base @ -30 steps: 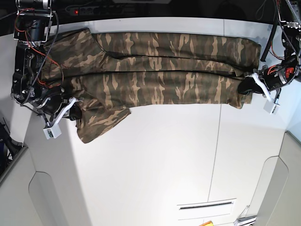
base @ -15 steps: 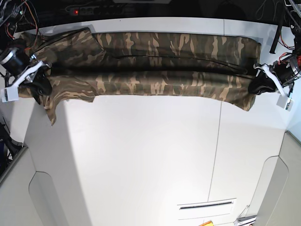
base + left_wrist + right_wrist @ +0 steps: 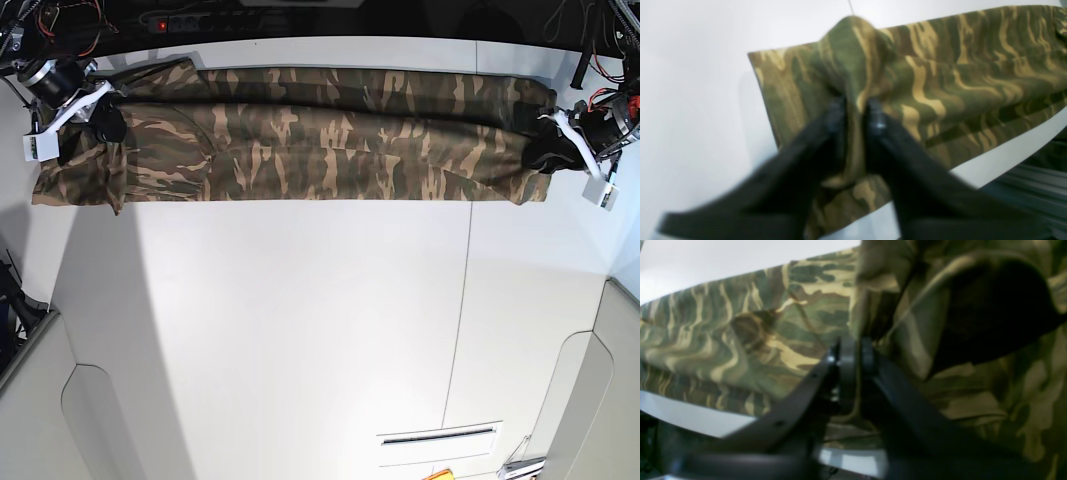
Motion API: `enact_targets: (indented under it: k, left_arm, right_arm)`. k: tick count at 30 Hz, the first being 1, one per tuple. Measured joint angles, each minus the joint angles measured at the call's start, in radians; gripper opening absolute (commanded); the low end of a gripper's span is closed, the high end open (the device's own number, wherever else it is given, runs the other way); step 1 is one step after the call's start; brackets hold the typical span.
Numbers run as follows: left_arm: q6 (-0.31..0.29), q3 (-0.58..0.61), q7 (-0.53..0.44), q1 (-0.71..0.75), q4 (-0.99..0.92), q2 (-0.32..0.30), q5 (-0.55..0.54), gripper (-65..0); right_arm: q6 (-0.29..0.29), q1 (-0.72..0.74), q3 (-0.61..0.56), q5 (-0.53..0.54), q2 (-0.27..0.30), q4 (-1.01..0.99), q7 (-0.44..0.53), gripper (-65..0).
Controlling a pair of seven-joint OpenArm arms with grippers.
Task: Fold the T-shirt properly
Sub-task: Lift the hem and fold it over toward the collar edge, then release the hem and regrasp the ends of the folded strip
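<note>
The camouflage T-shirt (image 3: pixel 320 140) lies as a long, narrow folded band along the far edge of the white table (image 3: pixel 300 330). At its right end in the base view, my left gripper (image 3: pixel 548 150) holds the cloth up. The left wrist view shows the gripper (image 3: pixel 856 111) with its fingers close together and a raised ridge of T-shirt (image 3: pixel 957 76) pinched between them. My right gripper (image 3: pixel 105 122) is at the band's left end, over the sleeve area. In the right wrist view this gripper (image 3: pixel 853 353) is nearly closed, with a thin fold of T-shirt (image 3: pixel 740 333) between its fingers.
A black power strip (image 3: pixel 190 20) with a red light runs behind the table's far edge. A seam (image 3: pixel 465 300) crosses the tabletop, and a narrow slot (image 3: pixel 440 436) lies near the front right. Grey panels flank both front corners.
My right gripper carried the near edge of the T-shirt toward the far edge. The hanging sleeve at the left is still held up, and the band is narrower and flatter.
</note>
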Motion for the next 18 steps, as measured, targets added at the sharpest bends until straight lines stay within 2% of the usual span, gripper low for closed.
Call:
enact_targets:
  k: [1, 2, 6, 10, 11, 12, 14, 16, 18]
  left_arm:
    - [0.000, 0.000, 0.001, 0.000, 0.000, 0.000, 0.005, -40.2]
    - [0.000, 0.000, 0.000, 0.000, 0.000, 0.000, 0.005, -39.3]
    - [0.000, -0.016, 0.001, 0.000, 0.000, 0.001, 0.003, -39.3]
    - [0.001, -0.101, -0.002, 0.000, 0.000, 0.000, 0.002, -39.3]
    - [0.001, -0.118, -0.001, 0.000, 0.000, 0.000, 0.003, -39.3]
    - [0.001, -0.130, -0.002, 0.000, 0.000, 0.000, 0.003, -39.3]
    - [0.001, -0.137, -0.004, 0.000, -0.001, 0.000, 0.003, -35.2]
    - [0.001, -0.137, -0.005, -0.001, -0.005, 0.005, 0.002, -28.1]
    - [0.001, -0.137, -0.023, 0.000, -0.014, 0.025, 0.021, -24.4]
  right_arm:
    - [-0.005, 0.000, 0.001, 0.001, 0.000, 0.000, 0.002, -39.2]
    - [-0.005, 0.000, 0.002, 0.001, 0.000, 0.000, 0.001, -37.8]
    - [-0.005, 0.008, 0.041, 0.054, 0.008, 0.008, -0.034, -37.9]
    - [0.004, 0.008, 0.130, 0.140, 0.008, 0.064, -0.053, -39.0]
    - [0.004, 0.008, 0.144, 0.144, 0.008, 0.070, -0.052, -42.3]
    - [0.004, 0.011, 0.152, 0.145, 0.008, 0.072, -0.051, -48.6]
    - [0.004, 0.022, 0.152, 0.132, 0.008, 0.072, -0.053, -65.0]
    - [0.004, 0.032, 0.138, 0.127, 0.008, 0.070, -0.043, -65.0]
    - [0.009, 0.043, 0.114, 0.069, 0.008, 0.058, 0.001, -65.0]
